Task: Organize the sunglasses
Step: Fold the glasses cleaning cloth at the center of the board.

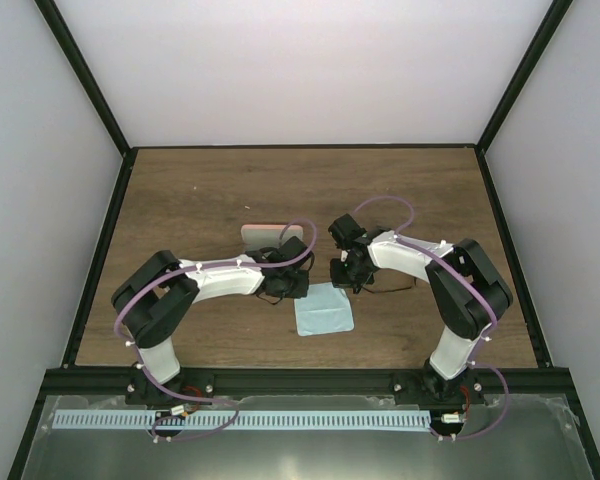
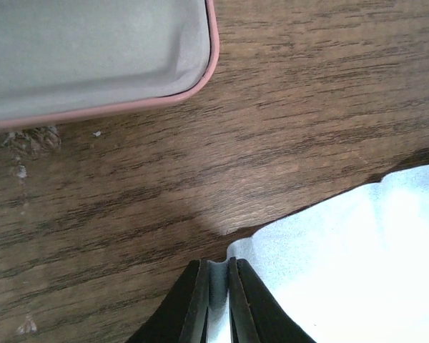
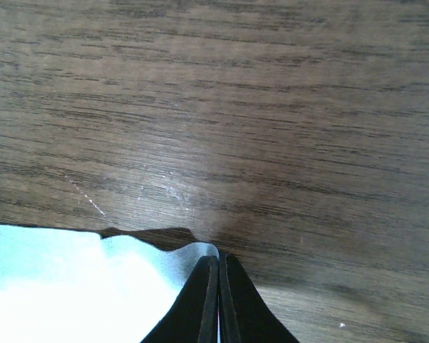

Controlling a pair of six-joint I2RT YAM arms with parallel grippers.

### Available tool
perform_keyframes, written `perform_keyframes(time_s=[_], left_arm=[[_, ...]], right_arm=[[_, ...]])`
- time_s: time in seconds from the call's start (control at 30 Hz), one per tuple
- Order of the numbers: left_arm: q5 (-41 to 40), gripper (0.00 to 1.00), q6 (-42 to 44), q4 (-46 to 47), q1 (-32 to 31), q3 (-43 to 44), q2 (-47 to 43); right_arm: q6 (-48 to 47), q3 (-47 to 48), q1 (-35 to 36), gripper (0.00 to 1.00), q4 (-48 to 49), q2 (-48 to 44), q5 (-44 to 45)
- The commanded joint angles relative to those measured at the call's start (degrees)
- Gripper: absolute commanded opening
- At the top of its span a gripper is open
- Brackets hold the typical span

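While lying flat, the blue cloth is being pinched.
Left gripper is grasping its far-left corner, right gripper its far-right.

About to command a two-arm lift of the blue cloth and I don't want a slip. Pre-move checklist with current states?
1. Left pincer shut on a corner of the cloth: ok.
2. Right pincer shut on the cloth's edge: ok.
3. Cloth clear of the pink case: ok, bare wood lies between them.
4. Nothing lying on the cloth: ok for the part the top view shows.
5. Case open: ok, its grey lining shows.
6. Sunglasses located: cannot tell, no view shows them clearly.
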Motion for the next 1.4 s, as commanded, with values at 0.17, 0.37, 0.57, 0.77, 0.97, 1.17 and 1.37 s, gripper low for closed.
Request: perform_keyframes(time_s=[0.17,0.37,0.57,0.77,0.97,1.17,1.37], left_arm=[[-0.4,0.04,0.0,-3.4,0.0,-0.7,1.7],[-1.0,0.04,1.5,-4.8,0.0,1.9,0.9],[-1.1,0.04,2.3,-5.8,0.0,3.1,-0.3],[-0.6,0.05,2.5,-6.3,-0.1,3.0,-0.4],[-0.6,0.05,3.3,-5.8,-0.4,3.2,-3.6],[-0.4,0.05,3.4,-6.7,-0.4,4.0,-4.6],[0.2,0.05,3.2,-6.5,-0.7,3.4,-5.0]], right_arm=[[0.6,-0.9,0.3,0.01,-1.3,-2.0,-1.1],[0.8,-0.9,0.7,0.01,-2.1,-4.2,-1.0],[1.0,-1.2,1.0,0.01,-2.1,-5.4,-0.9],[0.8,0.0,0.9,0.01,-2.6,-5.4,-0.5],[0.3,0.0,0.9,0.01,-2.5,-6.7,-0.7],[-0.2,0.0,1.0,0.01,-2.2,-7.8,-1.4],[-0.4,0.1,2.0,0.01,-2.7,-8.6,-1.4]])
